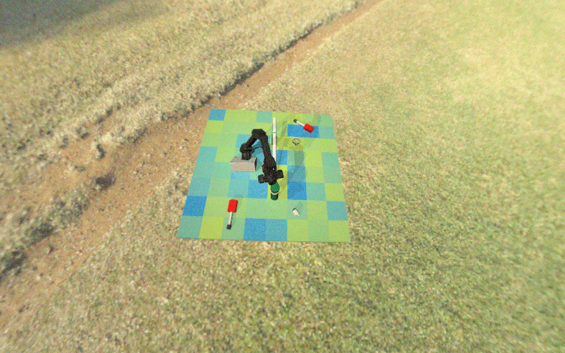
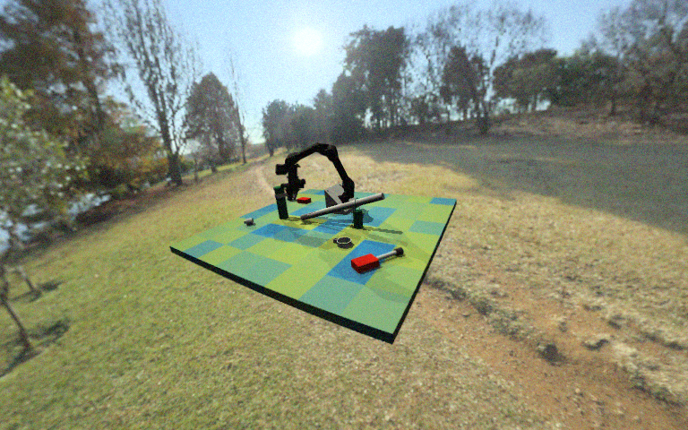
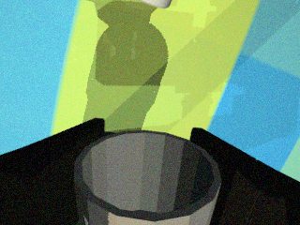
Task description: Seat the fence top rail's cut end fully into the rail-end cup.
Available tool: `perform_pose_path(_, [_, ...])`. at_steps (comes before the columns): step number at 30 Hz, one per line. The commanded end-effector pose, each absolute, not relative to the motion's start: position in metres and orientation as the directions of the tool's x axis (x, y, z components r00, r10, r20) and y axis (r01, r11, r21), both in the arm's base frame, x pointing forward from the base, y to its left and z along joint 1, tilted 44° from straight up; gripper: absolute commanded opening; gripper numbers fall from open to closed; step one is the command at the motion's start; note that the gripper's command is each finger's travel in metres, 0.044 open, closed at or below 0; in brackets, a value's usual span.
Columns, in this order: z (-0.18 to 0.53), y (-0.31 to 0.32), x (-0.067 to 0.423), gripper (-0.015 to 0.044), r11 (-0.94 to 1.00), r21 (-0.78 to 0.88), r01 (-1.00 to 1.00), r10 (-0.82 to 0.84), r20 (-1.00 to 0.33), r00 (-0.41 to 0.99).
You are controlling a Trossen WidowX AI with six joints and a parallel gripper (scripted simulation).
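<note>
My gripper (image 1: pixel 271 180) (image 2: pixel 292 196) (image 3: pixel 148 133) is shut on the rail-end cup (image 3: pixel 147 173), whose round mouth is open and empty, beside the top of the big post. The dark green big post (image 1: pixel 274 195) (image 2: pixel 282 209) stands upright with a green cap (image 2: pixel 279 188); a pale brace band (image 1: pixel 274 192) is around its upper part. The long grey-white rail (image 1: pixel 274 143) (image 2: pixel 342 205) slopes through the loop cap on the short green post (image 2: pixel 357 219). Its lower end is near the board, apart from the cup; a bit of it shows in the wrist view (image 3: pixel 161 2).
A grey box (image 1: pixel 246 165) (image 2: pixel 332 193) stands at the arm's base. A loose ring (image 1: pixel 296 143) (image 2: pixel 344 246), a small white fitting (image 1: pixel 295 212) (image 2: pixel 249 221) and two red-headed tools (image 1: pixel 308 127) (image 1: pixel 232 206) (image 2: pixel 365 262) lie on the patchwork board (image 1: pixel 264 229) (image 2: pixel 263 273).
</note>
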State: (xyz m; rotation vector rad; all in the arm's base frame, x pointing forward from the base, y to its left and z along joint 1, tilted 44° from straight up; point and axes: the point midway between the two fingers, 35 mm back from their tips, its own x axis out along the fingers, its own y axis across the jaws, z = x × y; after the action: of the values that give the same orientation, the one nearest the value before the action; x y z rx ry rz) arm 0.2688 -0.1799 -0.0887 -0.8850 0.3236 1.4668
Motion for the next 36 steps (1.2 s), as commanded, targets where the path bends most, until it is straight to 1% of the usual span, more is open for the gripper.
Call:
perform_pose_path(1, [-0.088,-0.178,0.273,0.0000,-0.122,-0.316,-0.941,0.715,-0.685,0.137])
perform_pose_path(36, [-0.087,-0.176,0.283,0.0000,-0.045,-0.244,-0.969,0.695,-0.704,0.145])
